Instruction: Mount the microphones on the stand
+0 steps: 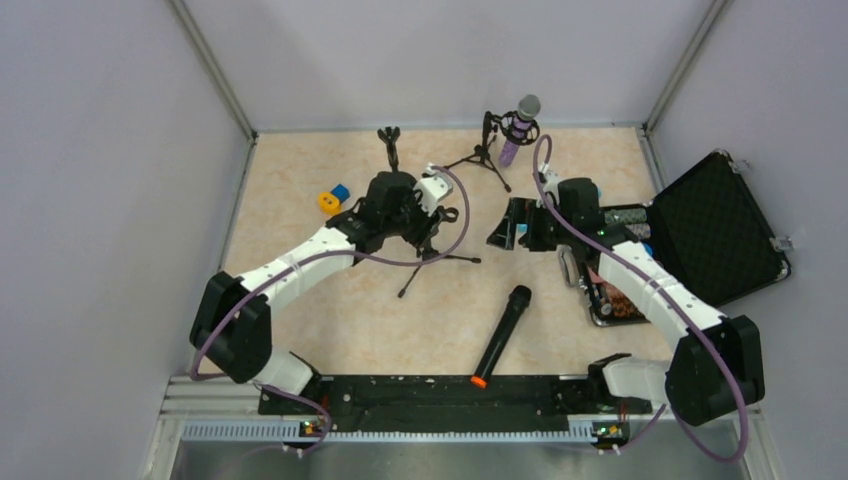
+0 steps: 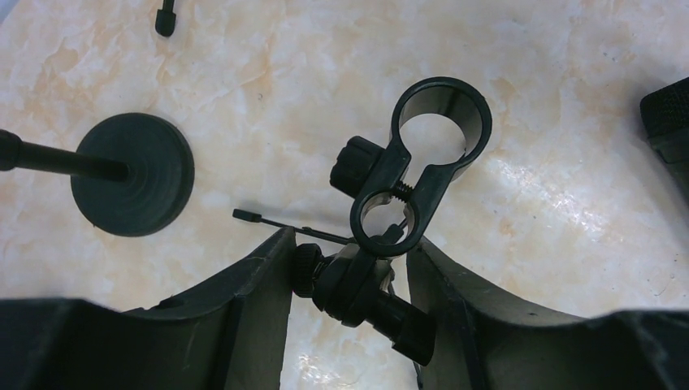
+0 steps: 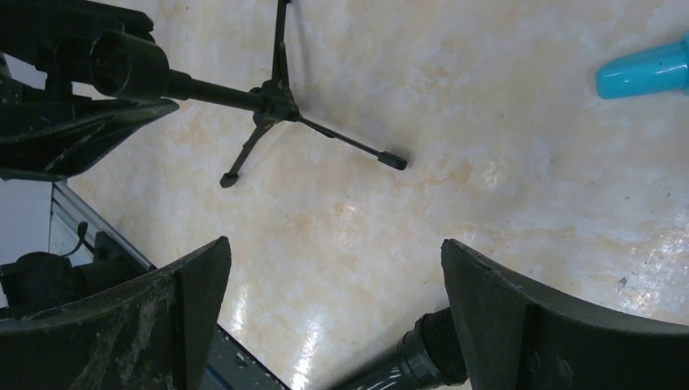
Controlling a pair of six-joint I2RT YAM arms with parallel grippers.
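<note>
A black tripod stand [image 1: 441, 259] stands mid-table, and its empty two-ring clip [image 2: 422, 162] points up. My left gripper [image 1: 420, 225] [image 2: 349, 240] is shut on the swivel joint [image 2: 357, 284] just under that clip. The black microphone [image 1: 500, 335] with an orange end lies near the front. Its grille [image 3: 443, 345] shows beside my right fingers. My right gripper [image 1: 512, 232] [image 3: 337, 268] hangs open over bare table, holding nothing. The purple microphone [image 1: 520, 125] sits in a second stand [image 1: 485, 155] at the back. A small blue piece [image 1: 340, 191] [image 3: 646, 69] lies at the back left.
An open black case [image 1: 715, 225] lies at the right behind my right arm. A third small stand [image 1: 390, 143] is at the back, and a round black base [image 2: 134, 175] with a rod shows in the left wrist view. Something orange [image 1: 327, 203] sits beside the blue piece.
</note>
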